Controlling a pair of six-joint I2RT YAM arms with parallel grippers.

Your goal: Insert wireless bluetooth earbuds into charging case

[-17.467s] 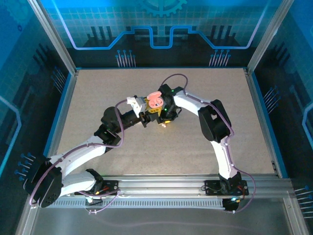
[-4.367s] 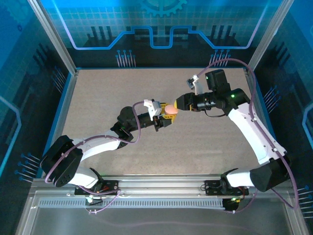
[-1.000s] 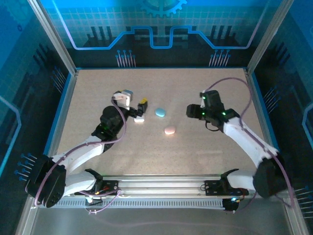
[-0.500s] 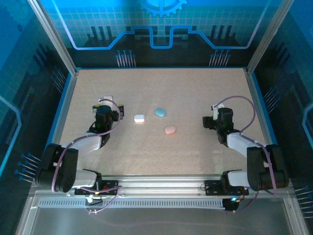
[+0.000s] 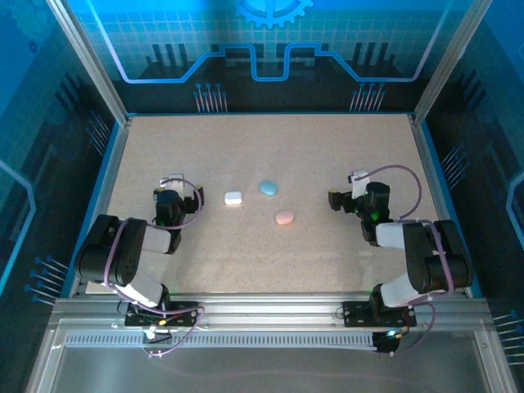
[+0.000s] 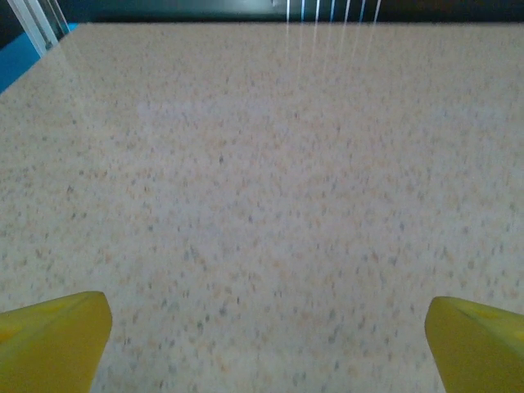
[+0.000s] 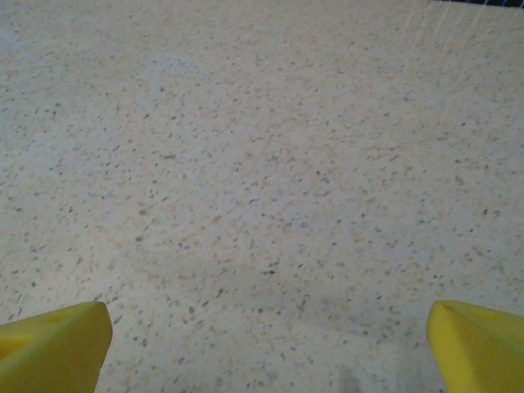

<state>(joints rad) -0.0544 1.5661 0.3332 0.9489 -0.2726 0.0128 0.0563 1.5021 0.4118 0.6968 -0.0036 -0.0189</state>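
Three shut cases lie between left claw and right claw, both wide open and empty.

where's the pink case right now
In the top view the pink case lies on the table just right of centre. It is nearer the arm bases than the blue case and the white case, and touches neither.

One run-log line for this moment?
left gripper open, empty | right gripper open, empty | white pebble case, blue pebble case, pink pebble case shut
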